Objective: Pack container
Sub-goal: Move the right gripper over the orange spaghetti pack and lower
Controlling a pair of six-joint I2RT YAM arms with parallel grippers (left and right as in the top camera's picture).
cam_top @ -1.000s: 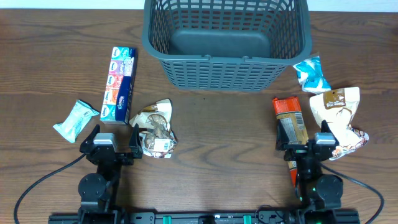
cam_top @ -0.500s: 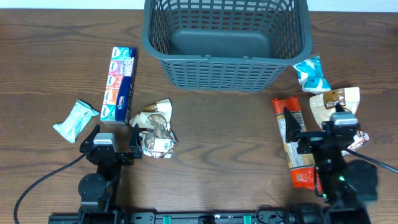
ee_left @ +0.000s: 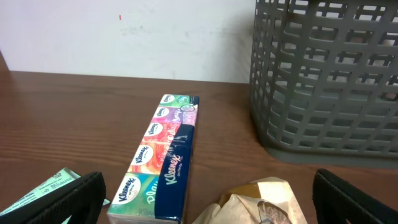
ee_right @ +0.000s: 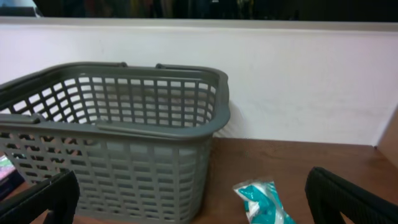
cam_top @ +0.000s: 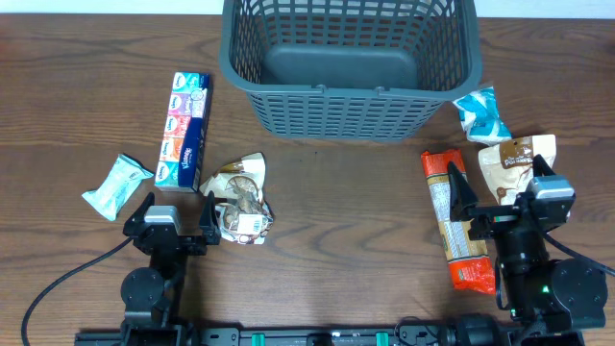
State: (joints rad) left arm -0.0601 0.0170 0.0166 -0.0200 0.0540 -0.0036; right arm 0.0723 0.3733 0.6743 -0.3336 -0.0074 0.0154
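Container [cam_top: 351,67]: one, far centre of table [cam_top: 336,211], mouth up, empty, likely so both arms reach it
Left group: Kleenex multipack [cam_top: 184,130], left teal packet [cam_top: 116,185], left snack bag [cam_top: 240,200], one each
Right group: orange packet [cam_top: 458,219], right teal packet [cam_top: 482,115], right snack bag [cam_top: 519,159], one each
Left gripper [cam_top: 178,207]: jaws wide, empty
Right gripper [cam_top: 498,185]: jaws wide, empty, above orange packet's edge

container [cam_top: 351,111] far rim cropped, brown packet [cam_top: 514,159] partly under right arm [cam_top: 527,264]
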